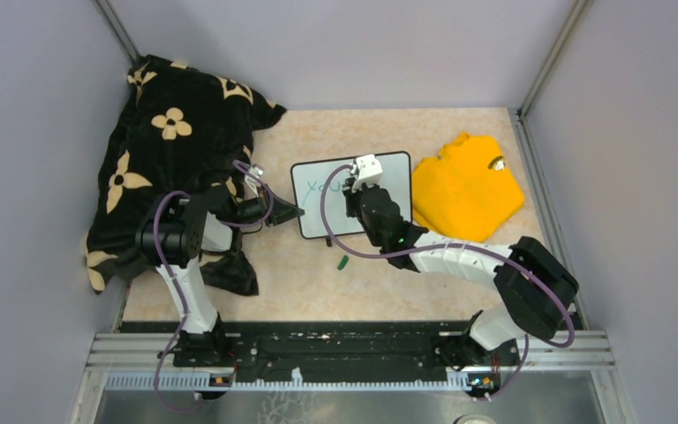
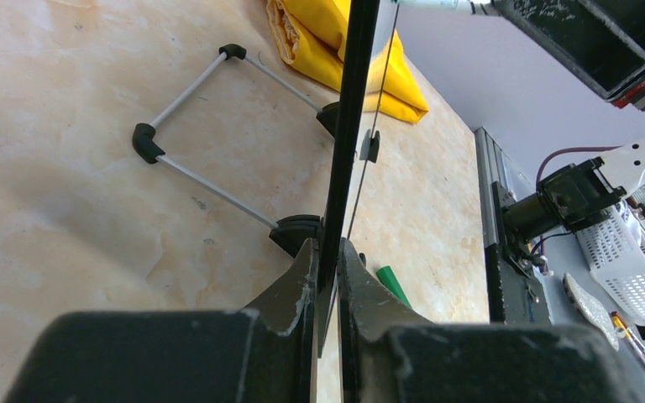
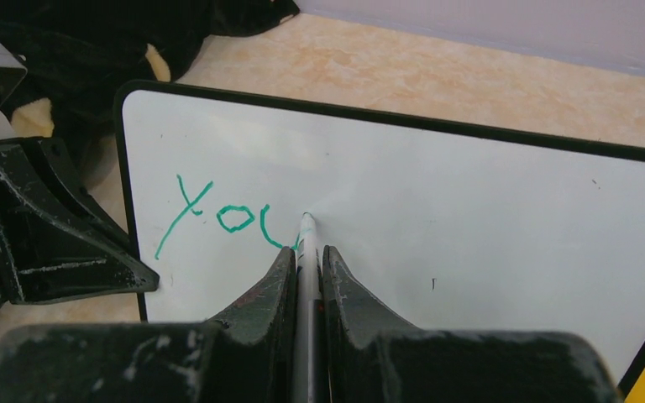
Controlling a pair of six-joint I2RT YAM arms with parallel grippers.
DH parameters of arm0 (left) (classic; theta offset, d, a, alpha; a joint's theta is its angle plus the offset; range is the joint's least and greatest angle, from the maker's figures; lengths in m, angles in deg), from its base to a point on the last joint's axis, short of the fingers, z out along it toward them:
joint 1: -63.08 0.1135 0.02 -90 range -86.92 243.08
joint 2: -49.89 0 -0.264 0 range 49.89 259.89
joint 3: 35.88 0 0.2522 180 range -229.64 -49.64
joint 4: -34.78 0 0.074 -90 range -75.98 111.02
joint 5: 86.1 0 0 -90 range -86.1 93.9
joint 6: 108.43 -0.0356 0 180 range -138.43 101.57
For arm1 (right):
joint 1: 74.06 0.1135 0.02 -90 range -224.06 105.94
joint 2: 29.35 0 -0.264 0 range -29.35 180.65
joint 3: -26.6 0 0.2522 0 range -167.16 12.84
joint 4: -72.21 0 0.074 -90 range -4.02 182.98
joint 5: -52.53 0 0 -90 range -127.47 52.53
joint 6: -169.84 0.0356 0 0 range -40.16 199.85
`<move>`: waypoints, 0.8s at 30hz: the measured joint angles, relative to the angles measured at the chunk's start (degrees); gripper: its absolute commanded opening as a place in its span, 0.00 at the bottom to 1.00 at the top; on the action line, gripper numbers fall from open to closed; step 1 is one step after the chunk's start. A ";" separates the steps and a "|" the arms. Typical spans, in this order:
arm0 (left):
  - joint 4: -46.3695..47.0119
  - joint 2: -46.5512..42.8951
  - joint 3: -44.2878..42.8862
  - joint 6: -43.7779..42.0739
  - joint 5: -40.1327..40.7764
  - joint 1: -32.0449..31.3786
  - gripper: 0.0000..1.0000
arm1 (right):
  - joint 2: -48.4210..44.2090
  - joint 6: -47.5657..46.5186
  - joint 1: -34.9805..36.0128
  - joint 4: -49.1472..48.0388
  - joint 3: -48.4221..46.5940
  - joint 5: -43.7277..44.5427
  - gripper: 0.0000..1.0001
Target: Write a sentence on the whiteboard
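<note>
Green "You" (image 3: pixel 218 220) is written on the whiteboard (image 1: pixel 313 216), which sits between a black flower-print cloth (image 1: pixel 168 150) and a yellow shirt (image 1: pixel 466 187). Its left edge is pinched in the nearly closed left gripper (image 2: pixel 327 252). The right gripper (image 3: pixel 308 249) is clamped on a marker (image 3: pixel 306 231), tip touching the board after the "u".

Robot lab cell: grey partition walls (image 1: pixel 26 106), aluminium mounting rail (image 1: pixel 124 352), marble-print tabletop (image 1: pixel 406 132).

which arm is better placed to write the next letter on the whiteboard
Right. The right end effector grips the marker, its tip on the whiteboard beside the green writing. The left end effector is clamped on the whiteboard's edge, steadying it.
</note>
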 measured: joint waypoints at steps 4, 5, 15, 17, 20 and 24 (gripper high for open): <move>-0.07 0.00 0.00 -0.04 -0.02 0.00 0.00 | 0.07 -0.57 -0.35 0.00 -0.87 0.02 0.00; -0.07 0.00 0.00 -0.04 -0.07 0.00 0.00 | 0.07 -0.68 -0.37 0.02 -1.05 0.04 0.00; -0.33 0.00 -0.02 -0.24 -0.37 0.00 0.00 | -1.97 -0.02 -0.76 0.87 -0.66 -0.98 0.00; -0.33 0.00 -0.02 -0.28 -0.37 0.00 0.00 | -4.33 0.52 -0.85 1.57 0.11 -1.27 0.00; -0.37 0.00 -0.02 -0.42 -0.42 0.00 0.00 | -8.66 0.98 -1.03 2.19 1.33 -0.92 0.00; -0.55 0.00 -0.02 -0.48 -0.42 0.00 0.00 | -10.99 1.03 -2.08 2.36 1.70 0.57 0.00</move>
